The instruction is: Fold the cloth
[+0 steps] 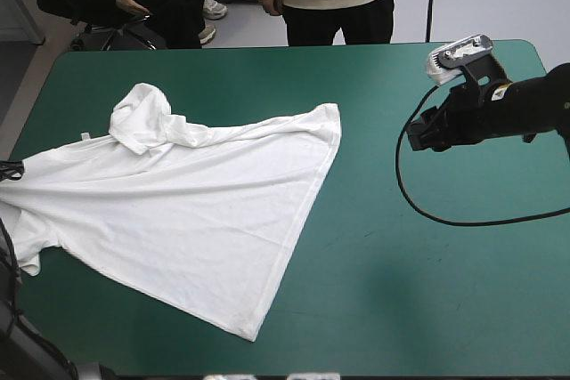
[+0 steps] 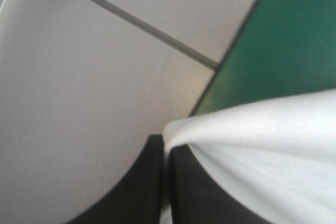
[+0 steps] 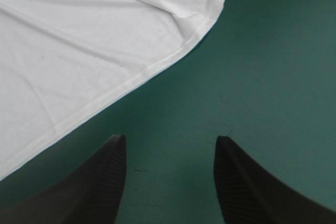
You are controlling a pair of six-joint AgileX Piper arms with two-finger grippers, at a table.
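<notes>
— Where is the T-shirt point(image 1: 178, 220)?
— On the left half of the teal-green counter point(image 1: 427, 291). It is white and spread mostly flat, though skewed and creased.
— Anything bunched?
— One sleeve point(image 1: 142, 117) is crumpled in a lump toward the far side. One hem corner points to the counter's middle, another to its near edge.

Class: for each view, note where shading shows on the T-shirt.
High view: soft shading in the bunched sleeve of the T-shirt. Left wrist view: grey creases where the left gripper pinches it. Right wrist view: faint shade in its corner fold, ahead of the right gripper.
</notes>
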